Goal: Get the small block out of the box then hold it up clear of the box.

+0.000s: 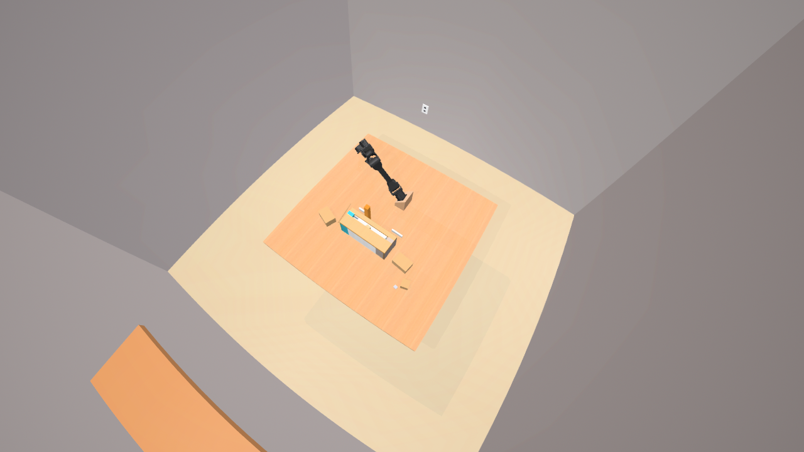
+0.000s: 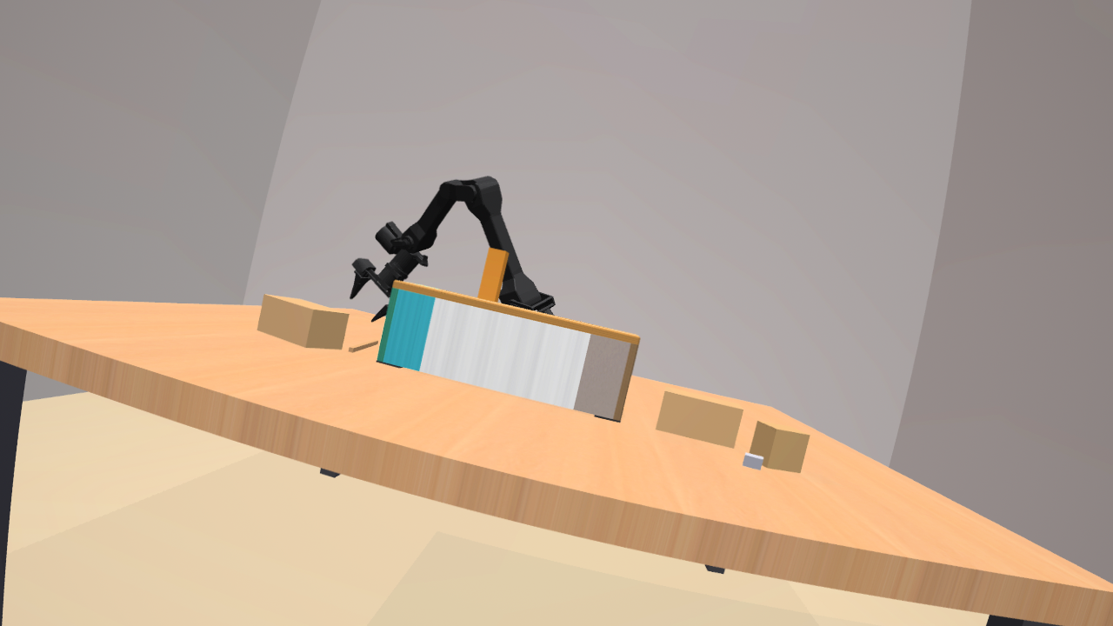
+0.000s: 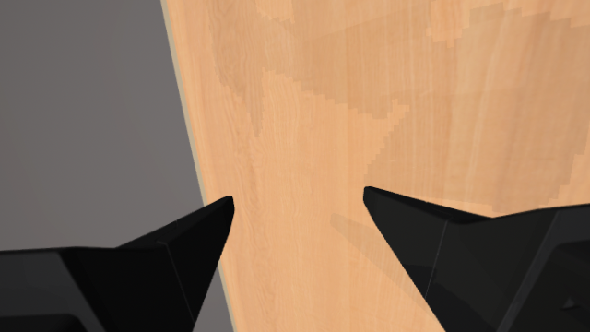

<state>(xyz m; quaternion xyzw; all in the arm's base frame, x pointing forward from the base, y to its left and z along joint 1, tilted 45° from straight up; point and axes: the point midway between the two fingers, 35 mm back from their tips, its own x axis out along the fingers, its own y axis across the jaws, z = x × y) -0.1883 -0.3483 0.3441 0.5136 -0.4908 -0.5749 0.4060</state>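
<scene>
Left of centre in the exterior view, gripper (image 2: 370,294) hanging behind the box (image 2: 505,354), jaws spread wide, gripping nothing, above bare table (image 3: 323,138) near its edge, small pale block (image 2: 752,461) lower right, on the table outside the box, beside a tan block (image 2: 780,447).

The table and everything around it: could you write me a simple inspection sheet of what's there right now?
Surface: wooden table, level, all items on it.
Job's things: long box upright, teal end, pale front, orange upright piece on top; small block not discernible inside.
Clutter: three tan blocks, tiny grey cube, thin stick.
Tool: tool open, empty, above the table's far edge, apart from the box.
Cables: nothing seen.
Surroundings: grey walls, wall outlet, beige floor.
</scene>
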